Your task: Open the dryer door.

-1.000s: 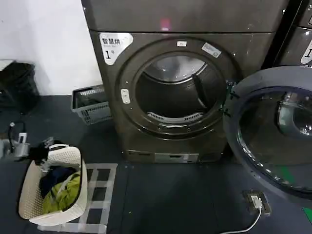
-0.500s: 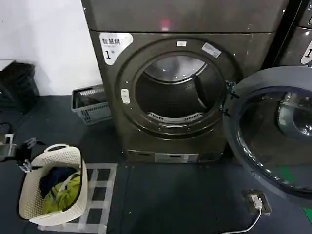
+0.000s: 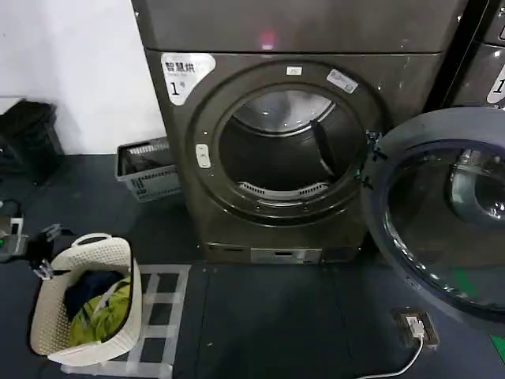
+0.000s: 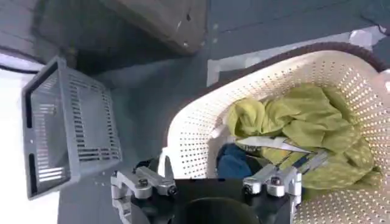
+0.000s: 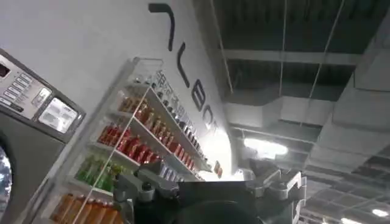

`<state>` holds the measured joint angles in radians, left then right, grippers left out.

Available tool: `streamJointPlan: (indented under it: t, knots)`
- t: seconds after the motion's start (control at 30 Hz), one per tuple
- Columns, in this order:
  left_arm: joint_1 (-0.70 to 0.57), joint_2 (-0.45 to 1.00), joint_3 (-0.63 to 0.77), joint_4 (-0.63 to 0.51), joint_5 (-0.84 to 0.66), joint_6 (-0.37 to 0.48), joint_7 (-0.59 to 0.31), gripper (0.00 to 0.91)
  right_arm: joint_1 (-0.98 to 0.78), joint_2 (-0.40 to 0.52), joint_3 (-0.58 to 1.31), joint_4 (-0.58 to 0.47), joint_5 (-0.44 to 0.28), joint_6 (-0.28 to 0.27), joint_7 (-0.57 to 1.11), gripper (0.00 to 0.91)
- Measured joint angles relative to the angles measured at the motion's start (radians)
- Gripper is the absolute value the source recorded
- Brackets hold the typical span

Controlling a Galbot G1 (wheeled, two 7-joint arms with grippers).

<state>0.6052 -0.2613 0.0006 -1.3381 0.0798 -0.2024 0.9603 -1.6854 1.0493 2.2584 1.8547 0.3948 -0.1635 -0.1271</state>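
Observation:
The dryer point(image 3: 394, 79), dark grey-brown with a white "1" label point(image 3: 185, 75) and a pink light point(image 3: 267, 38), stands in front of me. The dryer door point(image 3: 442, 126) hangs wide open on its right hinge, inner face and tinted glass toward me, and the drum point(image 3: 284, 150) is exposed. My left gripper point(image 3: 24, 245) is low at the far left beside the white basket point(image 3: 55, 316), open and holding nothing. In the left wrist view the left gripper point(image 4: 207, 182) hovers over the basket rim point(image 4: 195, 128). In its own wrist view my right gripper point(image 5: 210, 189) points up at a ceiling and a wall shelf.
The white basket holds green and blue clothes point(image 4: 292, 122). A grey crate point(image 3: 146, 170) sits left of the dryer, a black bag point(image 3: 28, 138) by the wall. A second machine point(image 3: 481, 71) stands at right. A floor socket with cable point(image 3: 416, 325) lies under the open door.
My left gripper has drawn back leftward from the basket's rim toward the edge of the head view. The door and basket have not moved.

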Motion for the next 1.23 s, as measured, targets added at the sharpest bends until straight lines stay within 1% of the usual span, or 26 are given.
streamJointPlan:
  t: [0.93, 1.23]
  knots:
    - [-0.001, -0.001, 0.003, 0.009, 0.011, -0.020, 0.021, 0.907, 0.001, 0.022, -0.001, 0.013, -0.010, 0.007, -0.006, 0.907]
    - [-0.003, 0.004, 0.004, -0.007, 0.010, -0.021, 0.037, 0.907, 0.010, 0.025, -0.005, 0.016, -0.015, 0.011, -0.006, 0.907]
